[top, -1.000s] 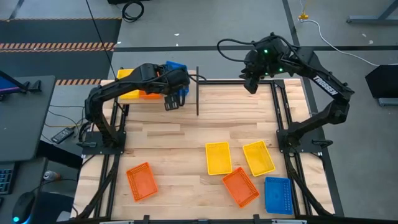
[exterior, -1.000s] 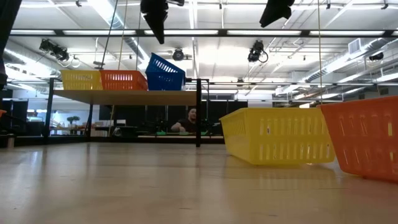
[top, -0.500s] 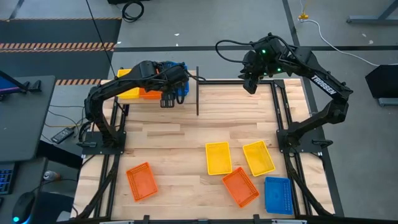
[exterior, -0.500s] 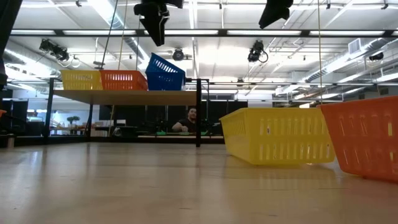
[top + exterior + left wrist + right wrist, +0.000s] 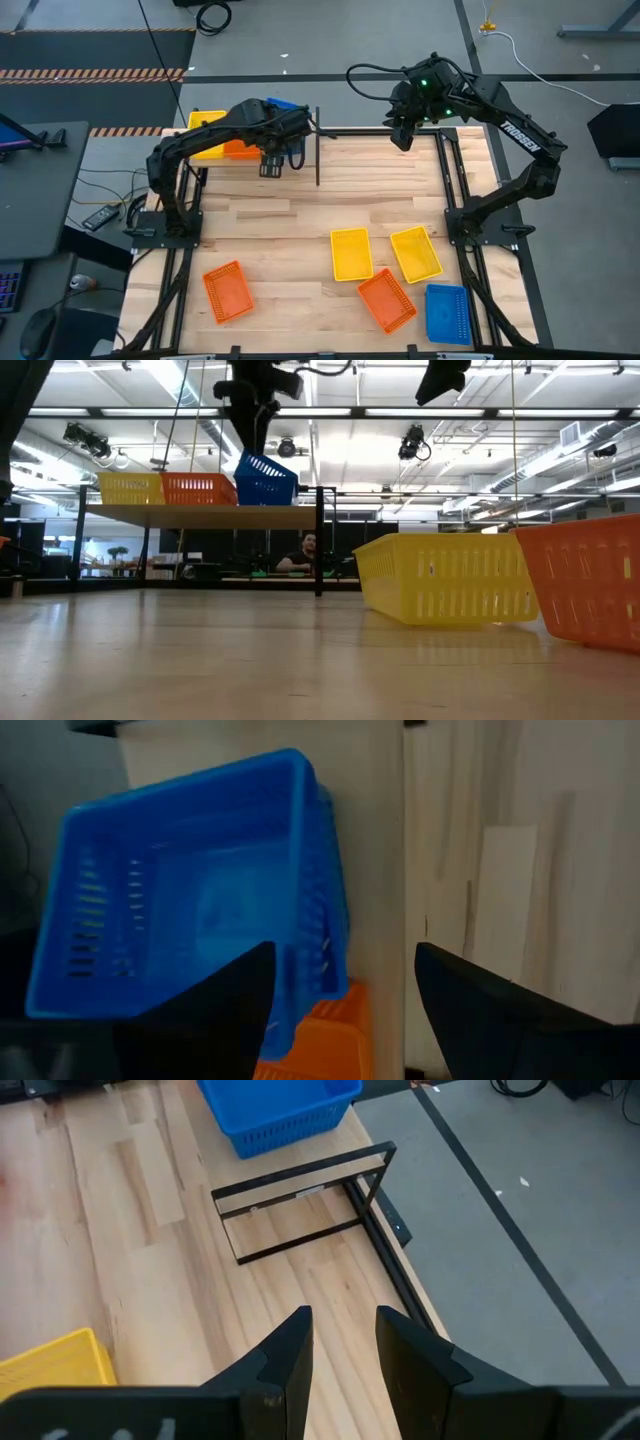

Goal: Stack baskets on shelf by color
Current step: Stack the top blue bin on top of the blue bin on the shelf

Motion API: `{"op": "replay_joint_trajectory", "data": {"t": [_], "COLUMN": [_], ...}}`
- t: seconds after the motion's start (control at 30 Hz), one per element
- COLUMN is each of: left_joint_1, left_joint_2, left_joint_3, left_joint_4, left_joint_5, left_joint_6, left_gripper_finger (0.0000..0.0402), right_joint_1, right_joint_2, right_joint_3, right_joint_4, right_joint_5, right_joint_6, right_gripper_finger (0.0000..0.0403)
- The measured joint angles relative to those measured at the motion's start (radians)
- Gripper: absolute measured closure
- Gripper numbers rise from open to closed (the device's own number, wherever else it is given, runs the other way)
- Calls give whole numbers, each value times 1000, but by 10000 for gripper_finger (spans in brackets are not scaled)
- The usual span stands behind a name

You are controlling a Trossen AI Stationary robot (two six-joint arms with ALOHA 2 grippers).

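Your left gripper (image 5: 272,164) hangs over the shelf (image 5: 200,515), fingers spread above the tilted blue basket (image 5: 190,890) leaning on the orange basket (image 5: 198,489), your right gripper (image 5: 340,1345) waits high, fingers spread.

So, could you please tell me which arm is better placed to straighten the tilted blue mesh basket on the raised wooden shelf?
Left. The left gripper hangs open right over the tilted blue mesh basket on the raised wooden shelf; the right gripper is off beyond the shelf's end.
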Motion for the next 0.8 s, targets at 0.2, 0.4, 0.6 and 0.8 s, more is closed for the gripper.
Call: {"op": "replay_joint_trajectory", "data": {"t": [0.2, 0.4, 0.6, 0.8], "left_joint_1": [6, -3, -7, -8], "left_joint_2": [29, 26, 26, 26], "left_joint_3": [-1, -2, -1, -1], "left_joint_4": [-24, -10, -17, 1], "left_joint_5": [-7, -7, -7, -8], "left_joint_6": [1, -50, -89, -132], "left_gripper_finger": [174, 258, 361, 382], "right_joint_1": [0, 0, 0, 0], "right_joint_2": [0, 0, 0, 0], "right_joint_3": [0, 0, 0, 0], "right_joint_4": [-6, -5, 2, 2], "right_joint_5": [-21, -24, -24, -24], "right_joint_6": [14, 23, 23, 23], "right_gripper_finger": [284, 284, 284, 284]}}
